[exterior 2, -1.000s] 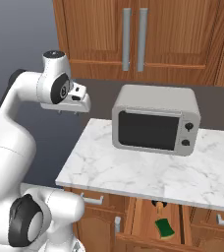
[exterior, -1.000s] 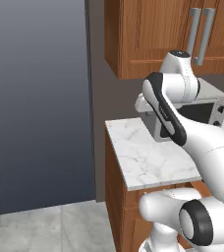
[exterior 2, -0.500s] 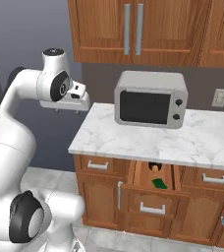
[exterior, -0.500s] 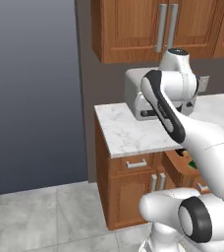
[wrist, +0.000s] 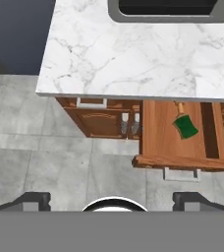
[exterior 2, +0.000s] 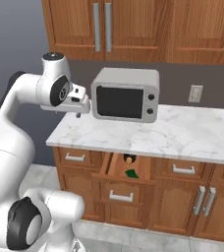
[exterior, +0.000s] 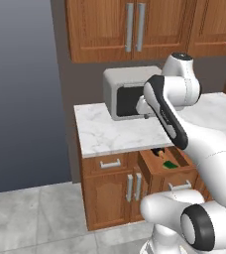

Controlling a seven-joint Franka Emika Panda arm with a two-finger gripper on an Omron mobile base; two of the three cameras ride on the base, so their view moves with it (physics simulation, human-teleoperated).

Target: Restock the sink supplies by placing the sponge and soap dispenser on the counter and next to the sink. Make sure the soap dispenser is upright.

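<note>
Hand view shows our tool (wrist: 112, 197) spread wide and empty, so we should descend squarely over the sponge (wrist: 185, 126) in the open drawer (wrist: 158, 133) below it.

Brown wooden cabinets (exterior 2: 133, 24), grey wall (exterior: 21, 89), grey tiled floor (wrist: 60, 162).

Base farther back; tool (wrist: 112, 199) opened wide.

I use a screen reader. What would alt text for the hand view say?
Looking down, an open wooden drawer holds a green sponge, below a white marble counter. The open gripper hovers over the grey tiled floor.
</note>
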